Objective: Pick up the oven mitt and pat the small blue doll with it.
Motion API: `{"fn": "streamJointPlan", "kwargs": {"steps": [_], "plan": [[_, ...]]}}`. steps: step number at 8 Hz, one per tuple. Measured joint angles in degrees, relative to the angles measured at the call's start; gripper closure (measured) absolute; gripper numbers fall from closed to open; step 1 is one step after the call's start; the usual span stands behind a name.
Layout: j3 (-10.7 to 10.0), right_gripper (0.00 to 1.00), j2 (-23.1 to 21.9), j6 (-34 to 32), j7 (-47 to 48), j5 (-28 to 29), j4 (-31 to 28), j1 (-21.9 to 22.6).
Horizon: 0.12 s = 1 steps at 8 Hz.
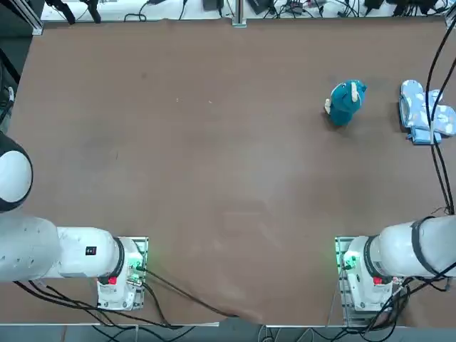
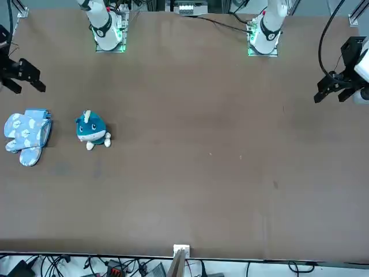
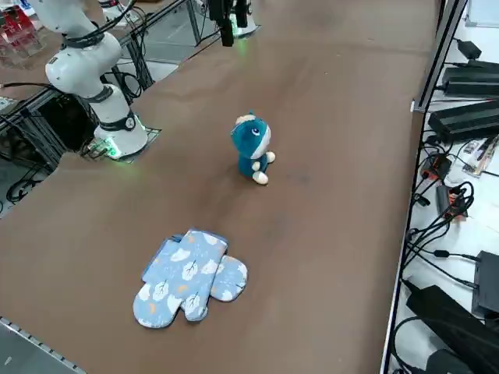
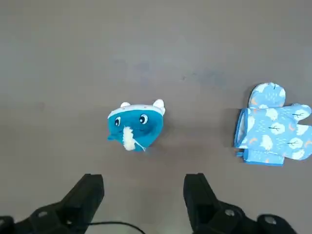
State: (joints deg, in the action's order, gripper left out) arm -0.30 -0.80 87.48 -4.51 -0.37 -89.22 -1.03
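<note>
Your right claw hangs above the brown counter with its 2 black fingers spread wide and nothing between them, short of the small blue doll. You can see the doll sitting upright on the counter's right half: a rounded teal plush with 2 small white feet, a white band across its head, dark eyes and a white tuft at its front. The oven mitt lies flat just beside the doll, apart from it, nearer the counter's right edge, light blue with white cloud shapes and a darker blue cuff.
</note>
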Motion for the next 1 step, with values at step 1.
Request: {"fn": "streamJointPlan", "kwargs": {"steps": [1], "plan": [[0.0,0.0,-0.07,0.07,-0.01,0.01,0.0,0.0]]}}
